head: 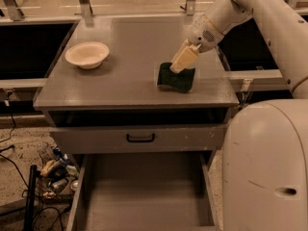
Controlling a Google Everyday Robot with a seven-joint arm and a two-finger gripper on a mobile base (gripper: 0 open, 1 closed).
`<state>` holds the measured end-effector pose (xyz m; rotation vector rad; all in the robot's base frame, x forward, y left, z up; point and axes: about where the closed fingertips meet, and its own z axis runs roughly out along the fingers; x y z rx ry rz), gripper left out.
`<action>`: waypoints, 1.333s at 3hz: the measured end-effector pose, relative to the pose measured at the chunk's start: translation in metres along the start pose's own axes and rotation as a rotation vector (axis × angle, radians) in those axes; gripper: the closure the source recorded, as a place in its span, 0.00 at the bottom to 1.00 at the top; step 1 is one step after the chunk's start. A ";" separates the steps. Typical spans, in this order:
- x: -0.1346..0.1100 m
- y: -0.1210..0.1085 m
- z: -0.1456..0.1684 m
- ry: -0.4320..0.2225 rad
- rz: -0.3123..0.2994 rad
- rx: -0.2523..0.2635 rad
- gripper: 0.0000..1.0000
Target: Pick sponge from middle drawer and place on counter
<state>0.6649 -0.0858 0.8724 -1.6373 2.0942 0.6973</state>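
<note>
One high camera, close in, facing steeply down from the front of the counter.
Counter fills the centre, gripper over it at 1 o'clock; drawer at 6 o'clock; robot body close at 4 o'clock.

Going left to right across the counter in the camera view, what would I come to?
Bowl → sponge, with the gripper at its top edge → robot's white body, past the right edge of the counter.

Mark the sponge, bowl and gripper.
sponge (179,81): camera view, dark green face.
bowl (87,55): camera view, inside centre.
gripper (176,67): camera view, tip, at the sponge's upper edge.
</note>
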 end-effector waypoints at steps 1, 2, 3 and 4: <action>0.000 0.000 0.000 0.000 0.000 0.000 0.37; 0.000 0.000 0.000 0.000 0.000 0.000 0.06; 0.000 0.000 0.000 0.000 0.000 0.000 0.00; 0.000 0.000 0.000 0.000 0.000 0.000 0.00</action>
